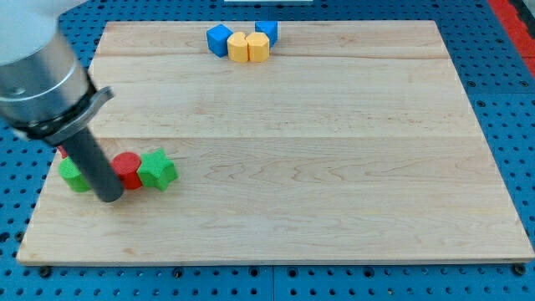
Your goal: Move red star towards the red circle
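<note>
Although mostly hidden behind the rod, a red star (62, 153) is glimpsed near the red circle (128, 170); light and rigid, it should be pushed by the jawless, empty tool tip (110, 197) flat against a side.

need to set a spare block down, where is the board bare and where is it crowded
Bare: the wooden board from the green star to the view's right edge, below the blue and yellow cluster. Crowded: the view's lower left, where my tip sits among the red circle, green block and a mostly hidden red block.
</note>
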Robot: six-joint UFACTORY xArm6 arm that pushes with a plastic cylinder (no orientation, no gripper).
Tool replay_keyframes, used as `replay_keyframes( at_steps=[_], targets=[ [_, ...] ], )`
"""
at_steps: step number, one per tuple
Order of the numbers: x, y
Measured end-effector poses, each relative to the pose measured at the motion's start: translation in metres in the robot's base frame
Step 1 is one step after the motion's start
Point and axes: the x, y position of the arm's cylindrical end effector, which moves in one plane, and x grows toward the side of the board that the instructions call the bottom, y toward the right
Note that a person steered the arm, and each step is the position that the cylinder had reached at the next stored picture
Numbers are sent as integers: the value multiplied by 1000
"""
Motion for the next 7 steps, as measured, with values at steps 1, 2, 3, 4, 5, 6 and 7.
replay_keyframes(
  at_steps=[1,2,3,4,5,6,7],
  targets=[
    [-19,33],
    [-40,50],
    [7,44],
    [23,-36],
    [23,-116],
    [5,-118],
    [-22,-91]
  ],
)
